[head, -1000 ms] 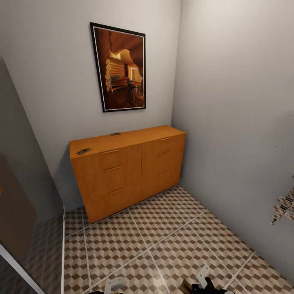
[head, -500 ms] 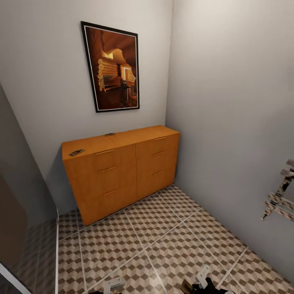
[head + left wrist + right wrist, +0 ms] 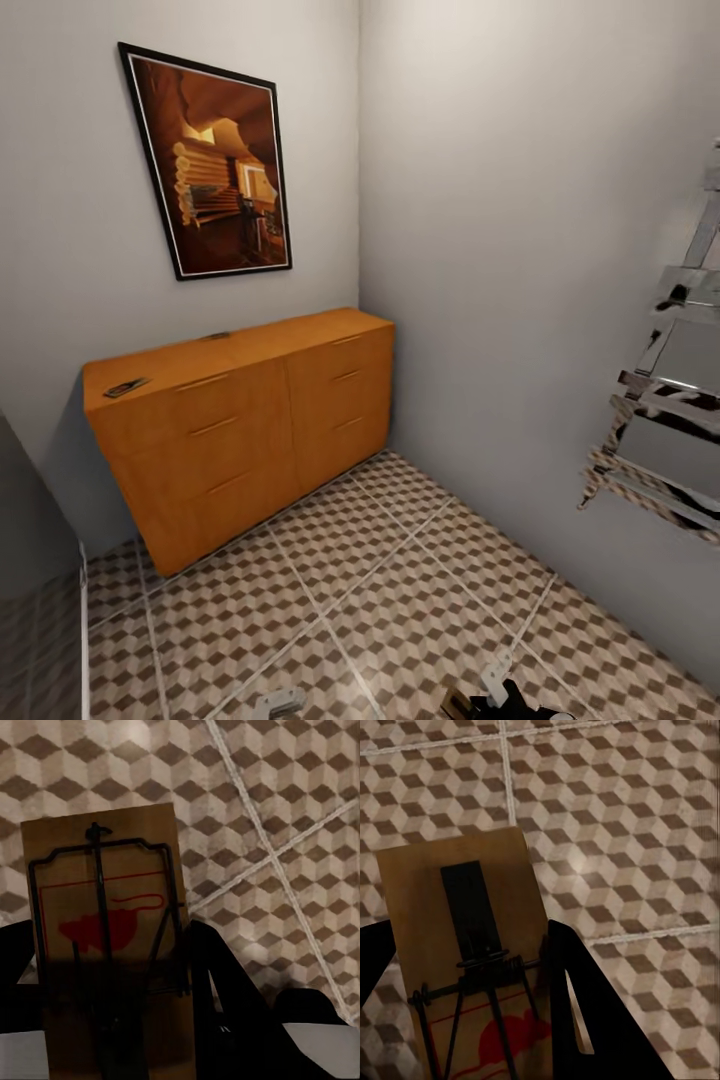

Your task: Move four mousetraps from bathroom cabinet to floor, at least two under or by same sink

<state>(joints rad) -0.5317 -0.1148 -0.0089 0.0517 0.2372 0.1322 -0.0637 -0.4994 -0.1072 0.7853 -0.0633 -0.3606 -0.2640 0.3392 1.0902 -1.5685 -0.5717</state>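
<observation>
In the left wrist view, my left gripper (image 3: 109, 971) is shut on a tan mousetrap (image 3: 105, 870) with dark wire and a red mark, held over the bathroom floor (image 3: 285, 810). My right gripper (image 3: 465, 945) is likewise shut on a second mousetrap (image 3: 457, 892) above the cube-patterned tiles (image 3: 622, 832). In the head view the orange-brown cabinet (image 3: 250, 440) stands against the far wall. Two more mousetraps lie on its top, one near the left end (image 3: 127, 386) and one further back (image 3: 216, 336). Both grippers peek in at the lower edge, left (image 3: 278, 702) and right (image 3: 497, 682). The sink is out of view.
A framed picture (image 3: 210, 165) hangs above the cabinet. A grey wall (image 3: 500, 250) closes the right side, with a mirrored, stepped fixture (image 3: 665, 420) jutting in at the right edge. Open tiled floor (image 3: 380, 590) lies between me and the cabinet.
The whole head view has shifted: the camera turned right, so the cabinet and picture sit further left and the mirrored fixture shows more. Both grippers stay at the lower edge.
</observation>
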